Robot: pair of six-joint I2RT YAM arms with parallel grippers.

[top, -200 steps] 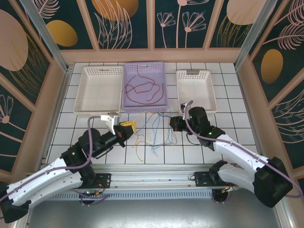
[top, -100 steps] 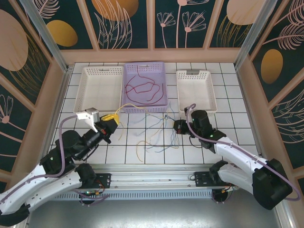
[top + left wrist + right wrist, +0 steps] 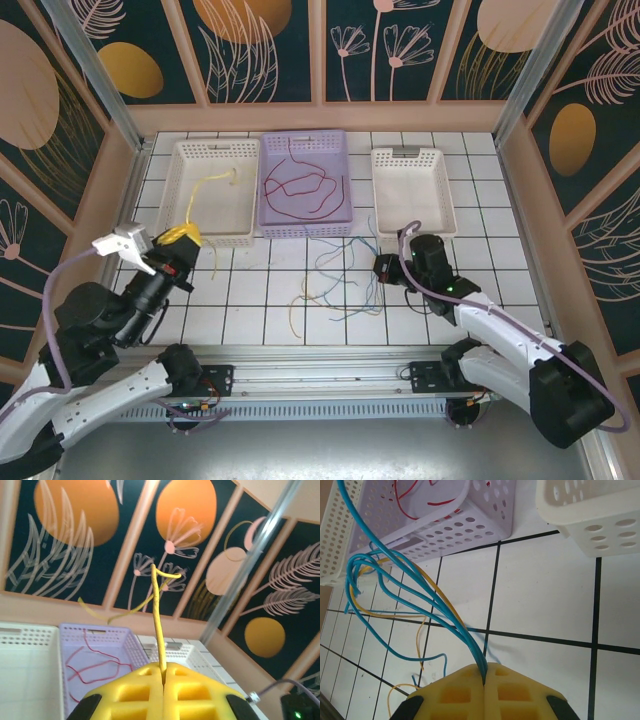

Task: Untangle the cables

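Step judged: drawing the yellow wire (image 3: 158, 620) clear of the blue wires (image 3: 415, 580). A slow, steady pull away from the purple basket (image 3: 305, 229) was advised, with the right gripper (image 3: 485, 680) anchoring. The left gripper (image 3: 163, 672) pinched the yellow wire left of the basket; the right gripper clamped the blue wires below its right corner. A red wire (image 3: 300, 186) lay inside.
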